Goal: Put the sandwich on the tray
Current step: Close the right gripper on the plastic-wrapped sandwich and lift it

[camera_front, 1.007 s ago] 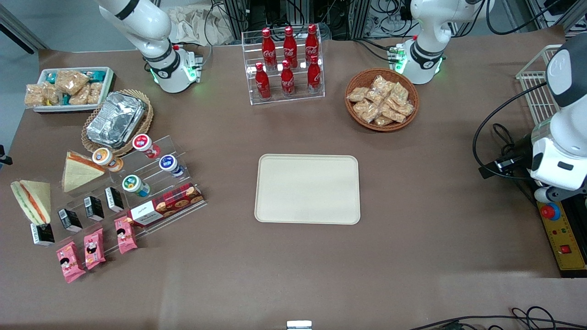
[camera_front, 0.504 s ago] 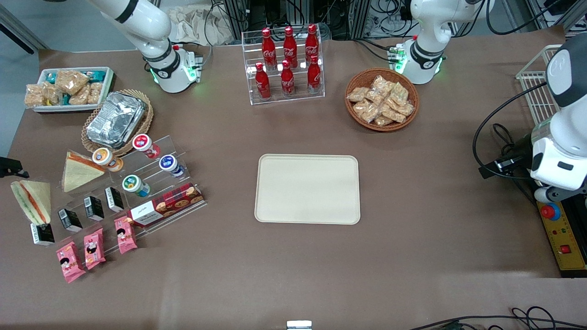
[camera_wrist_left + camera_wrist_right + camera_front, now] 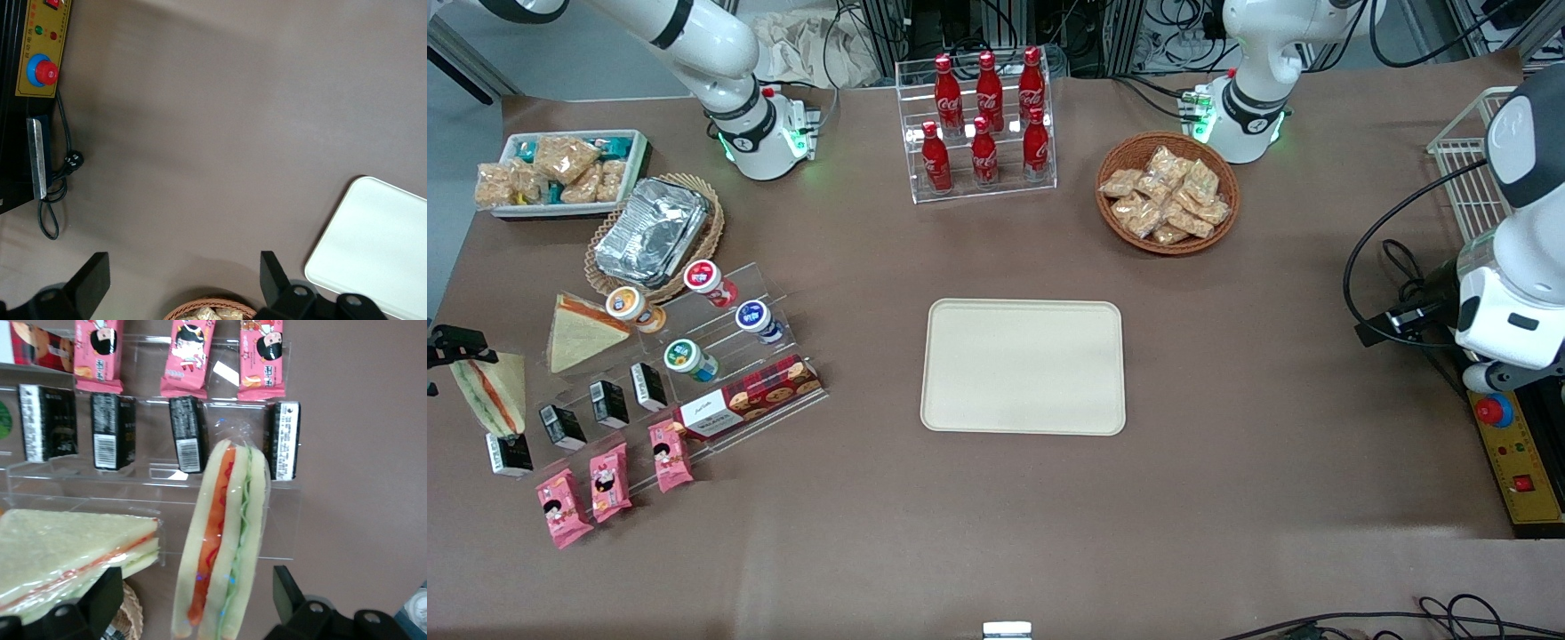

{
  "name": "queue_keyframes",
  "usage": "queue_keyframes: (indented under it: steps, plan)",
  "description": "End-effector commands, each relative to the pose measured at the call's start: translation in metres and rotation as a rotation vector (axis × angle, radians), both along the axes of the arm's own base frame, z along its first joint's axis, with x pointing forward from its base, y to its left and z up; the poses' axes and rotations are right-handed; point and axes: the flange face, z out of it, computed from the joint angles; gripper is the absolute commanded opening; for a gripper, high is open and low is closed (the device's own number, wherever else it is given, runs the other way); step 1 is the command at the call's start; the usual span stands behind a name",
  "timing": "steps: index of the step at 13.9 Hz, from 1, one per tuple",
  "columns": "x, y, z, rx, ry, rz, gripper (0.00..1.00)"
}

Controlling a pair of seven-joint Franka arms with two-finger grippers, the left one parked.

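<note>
The sandwich (image 3: 487,394), a clear-wrapped wedge with red and green filling, stands on edge on the acrylic shelf at the working arm's end of the table. My gripper (image 3: 455,345) is still well above it, open. In the right wrist view the sandwich (image 3: 223,540) lies between the two black fingers (image 3: 107,593), with a gap on each side, and the gripper (image 3: 197,590) touches nothing. The cream tray (image 3: 1023,366) lies bare at mid-table, well away toward the parked arm's end, and its corner (image 3: 380,247) also shows in the left wrist view.
A larger plain-faced sandwich (image 3: 583,331) sits beside the wedge. The stepped acrylic rack (image 3: 720,356) holds cups, black packs (image 3: 189,433), a biscuit box and pink packets (image 3: 190,353). A foil container (image 3: 651,231), white snack bin (image 3: 560,169), cola rack (image 3: 983,120) and snack basket (image 3: 1167,191) stand farther from the camera.
My gripper has come into the front view from the table's edge and now covers the sandwich's upper end. Nothing else has moved.
</note>
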Motion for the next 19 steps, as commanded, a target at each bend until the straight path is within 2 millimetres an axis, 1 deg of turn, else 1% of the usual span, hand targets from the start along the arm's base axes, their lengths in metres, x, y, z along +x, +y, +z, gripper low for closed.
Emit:
queue_keyframes:
  steps: [1, 2, 4, 7, 8, 11, 14, 15, 16, 18, 19]
  plan:
    - [0.004, -0.005, -0.005, -0.027, -0.008, 0.031, 1.00]
    - [0.005, -0.006, -0.008, -0.030, -0.012, 0.044, 1.00]
    - [0.001, -0.017, -0.020, -0.021, -0.001, 0.032, 1.00]
    - [-0.001, -0.020, -0.032, -0.016, 0.007, 0.029, 1.00]
    - [-0.005, -0.025, -0.037, -0.012, 0.012, 0.020, 1.00]
    - [-0.008, -0.026, -0.046, 0.002, 0.014, 0.019, 1.00]
    - [-0.009, -0.027, -0.064, 0.036, 0.025, 0.011, 1.00]
    - [-0.010, -0.026, -0.068, 0.040, 0.030, 0.009, 0.96]
    - [-0.012, -0.025, -0.071, 0.043, 0.037, 0.005, 0.89]
    - [-0.012, -0.023, -0.069, 0.045, 0.046, 0.000, 0.61]
    - [-0.012, -0.022, -0.067, 0.045, 0.044, -0.001, 0.54]
